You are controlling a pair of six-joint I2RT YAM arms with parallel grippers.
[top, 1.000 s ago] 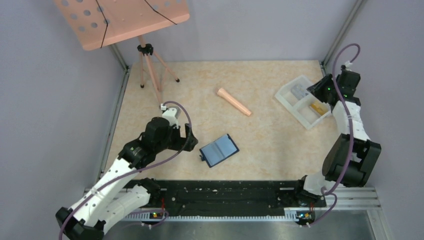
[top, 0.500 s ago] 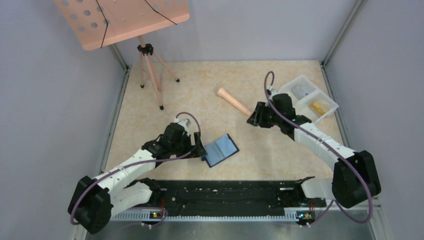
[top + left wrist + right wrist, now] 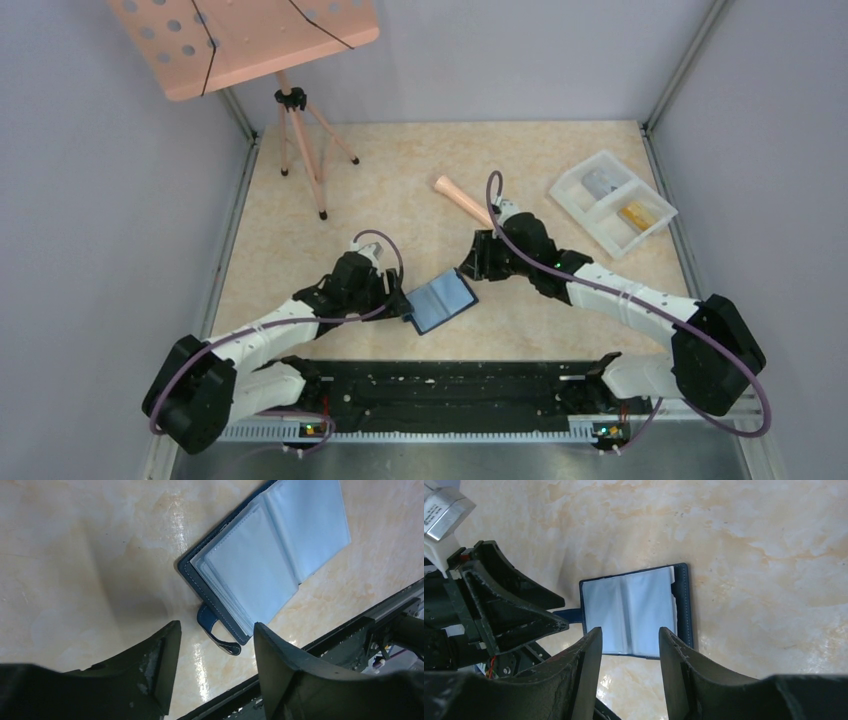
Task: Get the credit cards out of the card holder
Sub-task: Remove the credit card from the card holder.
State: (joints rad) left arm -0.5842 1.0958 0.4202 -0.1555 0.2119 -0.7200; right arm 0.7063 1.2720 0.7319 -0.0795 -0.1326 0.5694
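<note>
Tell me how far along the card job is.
Done: a tan-gold card and a grey one lie in the white two-compartment plastic tray. In hand: left jaws and right jaws, open, flank the open navy folding card holder. Left: its pale pockets; remaining cards aren't discernible.

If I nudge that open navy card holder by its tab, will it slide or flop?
The small dark navy folding card holder will probably slide: it lies flat on the glossy beige tabletop. Its thin pale sleeves look floppy and may fan. The short closing tab would likely bend.
</note>
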